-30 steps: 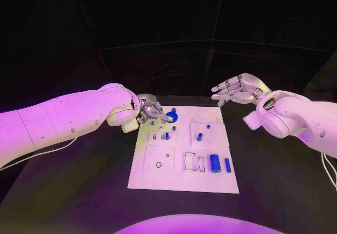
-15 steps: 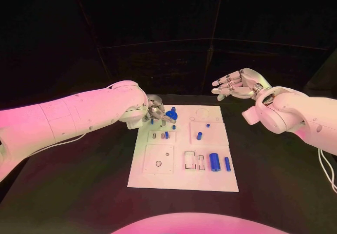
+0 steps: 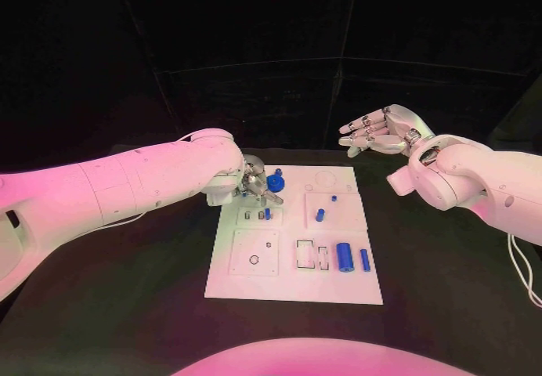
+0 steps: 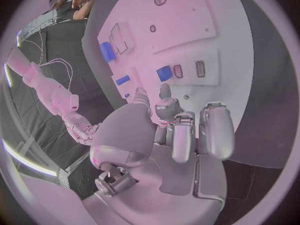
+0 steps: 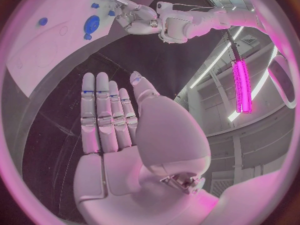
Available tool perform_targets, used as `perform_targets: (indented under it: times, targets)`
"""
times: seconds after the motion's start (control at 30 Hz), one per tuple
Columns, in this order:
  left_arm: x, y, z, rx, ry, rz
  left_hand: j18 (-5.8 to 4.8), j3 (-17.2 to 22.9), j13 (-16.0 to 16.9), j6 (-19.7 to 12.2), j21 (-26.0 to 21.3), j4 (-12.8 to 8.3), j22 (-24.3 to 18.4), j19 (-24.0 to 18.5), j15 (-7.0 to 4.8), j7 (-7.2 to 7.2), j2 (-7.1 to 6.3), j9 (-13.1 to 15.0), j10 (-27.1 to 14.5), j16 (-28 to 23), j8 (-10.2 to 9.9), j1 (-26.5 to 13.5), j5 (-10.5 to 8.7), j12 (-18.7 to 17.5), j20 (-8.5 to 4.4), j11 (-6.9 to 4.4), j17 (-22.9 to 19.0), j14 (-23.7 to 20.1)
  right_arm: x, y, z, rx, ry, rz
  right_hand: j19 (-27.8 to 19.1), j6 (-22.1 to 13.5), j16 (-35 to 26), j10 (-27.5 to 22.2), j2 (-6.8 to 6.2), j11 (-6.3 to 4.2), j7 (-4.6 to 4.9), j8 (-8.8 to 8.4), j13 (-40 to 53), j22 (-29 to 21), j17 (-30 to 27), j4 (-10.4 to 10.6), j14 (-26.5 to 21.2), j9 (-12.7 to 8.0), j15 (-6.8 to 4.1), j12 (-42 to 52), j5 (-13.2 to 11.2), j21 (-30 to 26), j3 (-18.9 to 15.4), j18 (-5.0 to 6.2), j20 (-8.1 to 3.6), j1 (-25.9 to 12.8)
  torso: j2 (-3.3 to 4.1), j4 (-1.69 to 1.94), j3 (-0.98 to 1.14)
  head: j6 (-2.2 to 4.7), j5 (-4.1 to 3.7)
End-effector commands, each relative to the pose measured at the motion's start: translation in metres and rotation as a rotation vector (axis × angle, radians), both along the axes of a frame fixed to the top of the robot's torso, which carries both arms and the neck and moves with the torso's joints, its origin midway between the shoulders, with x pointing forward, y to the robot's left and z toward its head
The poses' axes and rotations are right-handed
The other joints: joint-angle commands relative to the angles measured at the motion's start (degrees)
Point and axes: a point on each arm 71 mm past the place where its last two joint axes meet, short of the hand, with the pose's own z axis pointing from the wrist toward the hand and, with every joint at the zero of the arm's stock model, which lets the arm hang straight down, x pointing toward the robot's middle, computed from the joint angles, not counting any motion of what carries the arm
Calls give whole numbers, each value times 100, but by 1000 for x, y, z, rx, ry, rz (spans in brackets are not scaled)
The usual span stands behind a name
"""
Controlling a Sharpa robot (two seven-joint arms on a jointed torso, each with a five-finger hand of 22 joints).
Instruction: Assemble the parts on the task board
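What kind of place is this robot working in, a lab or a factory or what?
Most likely a robotics lab or demo space set up for assembly trials. A white task board with small blue parts lies on a black table, dark drapes hang behind it, and bright strip lights run overhead.

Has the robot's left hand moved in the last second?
Yes. The left hand has slid a little further in over the task board, toward the round blue part at its far end.

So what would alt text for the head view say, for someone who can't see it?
Robot's left hand reaches over the far left of a white task board on a black table, beside a round blue part. Its right hand hovers open, off the board. More blue parts sit on the board.
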Motion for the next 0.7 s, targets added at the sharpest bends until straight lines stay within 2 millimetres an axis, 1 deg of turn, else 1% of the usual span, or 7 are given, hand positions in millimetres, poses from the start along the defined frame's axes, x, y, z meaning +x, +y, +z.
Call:
perform_targets:
  times: [0.03,0.2,0.4,0.7]
  targets:
    - [0,1,-2,39,25,-21,-48,-36,3,-46,32,5,5,136,-29,7,2,12,13,39,26,-18,-21,30,-41,-20,1507,605,1,0,2,8,-12,-6,27,-1,-31,13,-1,34,43,-21,-13,-11,-8,-14,28,-6,24,-22,35,-29,-28,69,1,-64,-2,4,2,-18,-1]
    - [0,1,-4,47,32,-23,-50,-33,11,-51,38,5,15,135,-30,5,20,23,15,39,39,-10,-20,37,-41,-21,1507,605,2,-1,2,7,-12,-10,31,-4,-45,9,1,36,44,-21,-26,-20,-12,-16,29,-6,26,-23,62,-44,-23,69,3,-65,-2,10,2,-27,-4]
    - [0,1,-5,53,41,-30,-47,-29,47,-55,35,6,9,124,-34,-2,65,58,32,39,80,7,-19,68,-43,-27,1507,605,3,-2,2,5,-11,-12,32,-4,-47,9,1,36,45,-21,-27,-22,-12,-17,29,-6,26,-23,65,-46,-22,69,3,-65,1,6,0,-41,-1]
    - [-1,-2,-6,63,55,-42,-47,-26,58,-57,41,0,18,123,-36,-5,80,73,38,39,98,20,-18,80,-44,-30,1507,605,4,-1,1,5,-10,-11,38,-8,-62,4,6,39,47,-21,-42,-32,-16,-16,31,-6,29,-24,94,-62,-17,69,5,-72,2,9,3,-58,-3]
